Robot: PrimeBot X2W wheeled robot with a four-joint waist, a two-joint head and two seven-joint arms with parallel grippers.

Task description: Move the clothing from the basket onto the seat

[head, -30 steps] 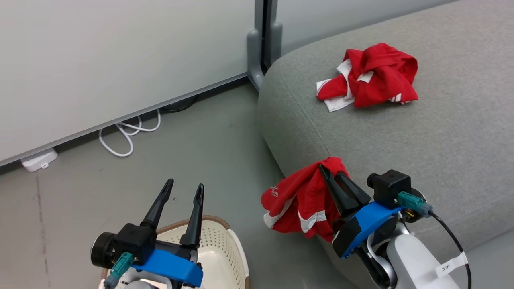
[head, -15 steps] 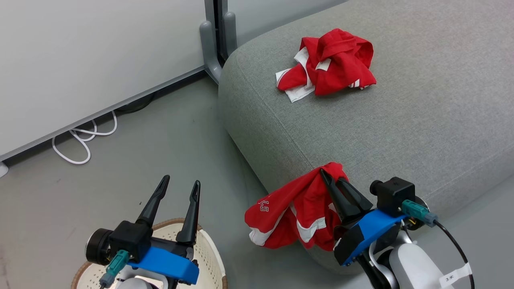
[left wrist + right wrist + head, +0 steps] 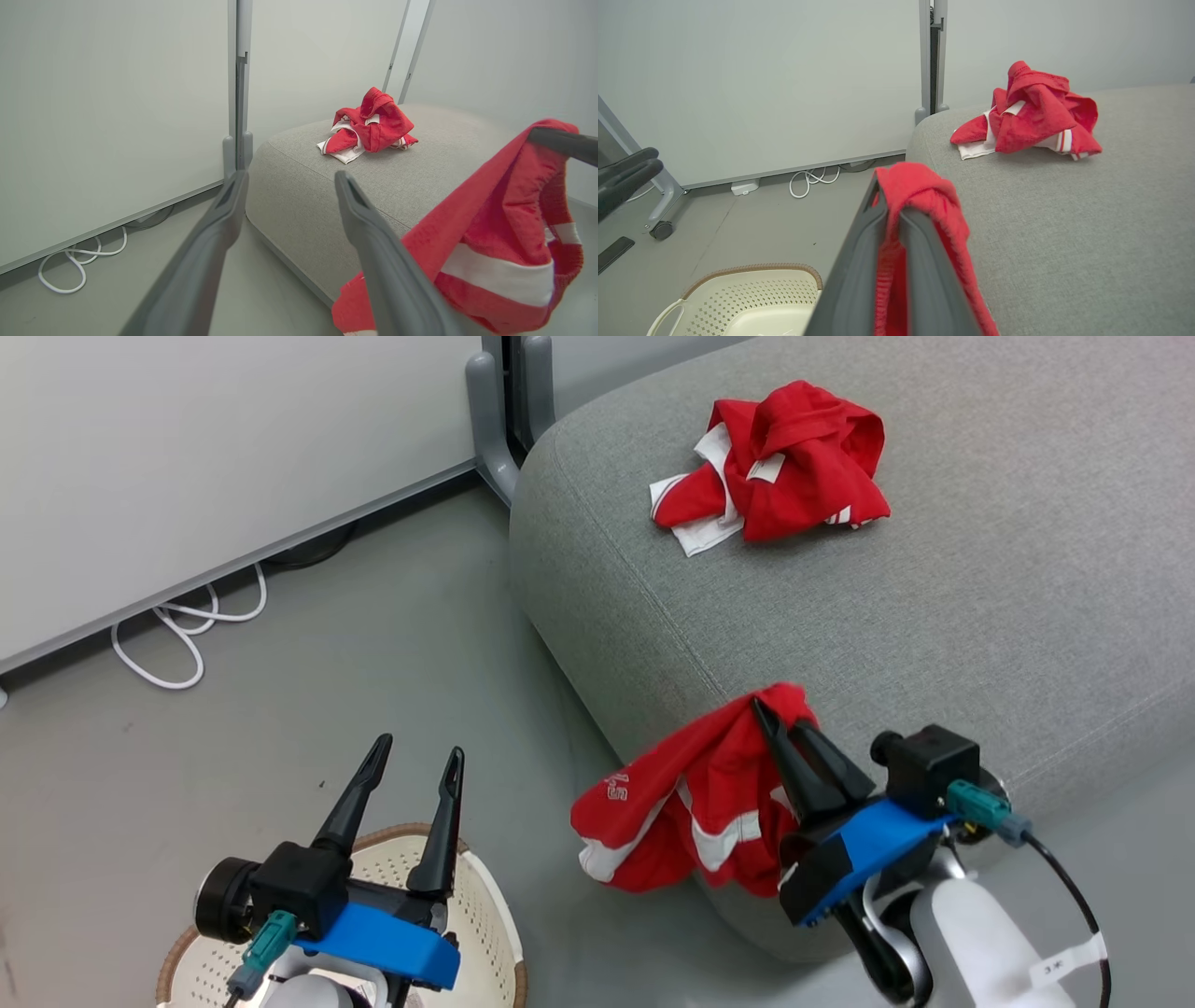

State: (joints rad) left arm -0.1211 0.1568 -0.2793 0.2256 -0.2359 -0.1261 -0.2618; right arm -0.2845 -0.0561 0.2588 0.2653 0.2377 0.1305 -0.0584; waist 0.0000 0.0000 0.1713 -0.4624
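The first garment point(image 3: 794, 467) is already laid on the seat point(image 3: 980, 616). The second garment point(image 3: 691, 812) is clamped in the right fingers point(image 3: 794, 767) at the seat's near edge, unplaced; the left fingers point(image 3: 353, 803) are spread wide, empty.

I see the grey sofa point(image 3: 934, 616) carrying one crumpled red garment point(image 3: 784, 462) near its far corner (white trim showing). On the floor point(image 3: 327, 709) sit the basket point(image 3: 481, 924) and a looped white cable point(image 3: 177, 644).

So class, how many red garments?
2. One crumpled red fabric garment lies on the light grey fabric sofa; one white-striped red garment hangs in the right tool. Cream plastic basket partly hidden.
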